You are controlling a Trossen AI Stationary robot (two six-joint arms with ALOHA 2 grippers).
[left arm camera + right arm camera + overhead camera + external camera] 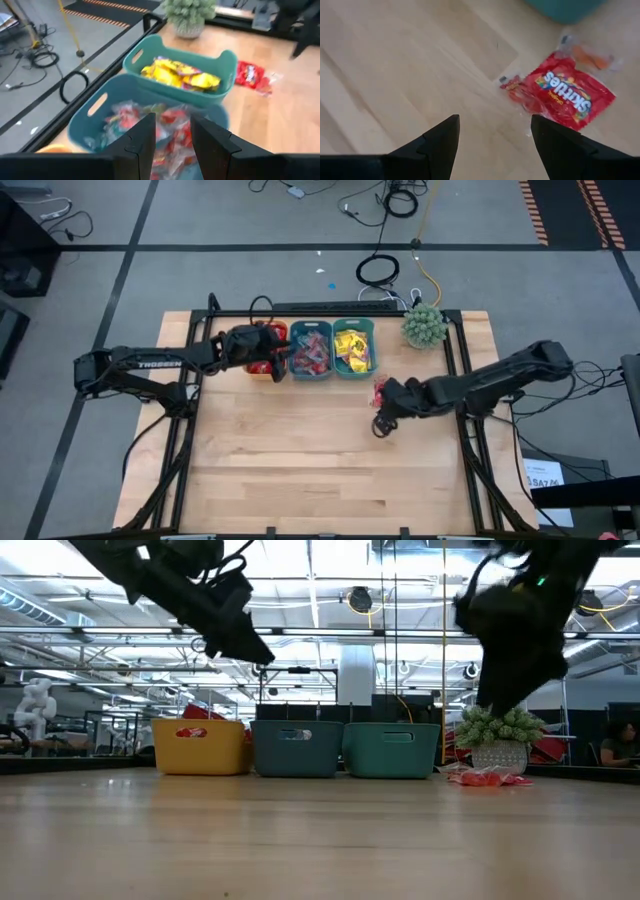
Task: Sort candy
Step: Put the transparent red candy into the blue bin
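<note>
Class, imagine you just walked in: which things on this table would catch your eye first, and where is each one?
Three bins in a row at the table's far edge: an orange bin, a middle bin of mixed candy and a teal bin of yellow packets. A red Skittles packet lies loose on the wood, the open right gripper above it. A green spiky plant stands beside the bins.

Three bins (311, 350) stand side by side at the table's (300, 470) far edge, candy inside. The plant (424, 326) stands right of them (near the corner); loose candy packets (566, 94) lie in front of it.
</note>
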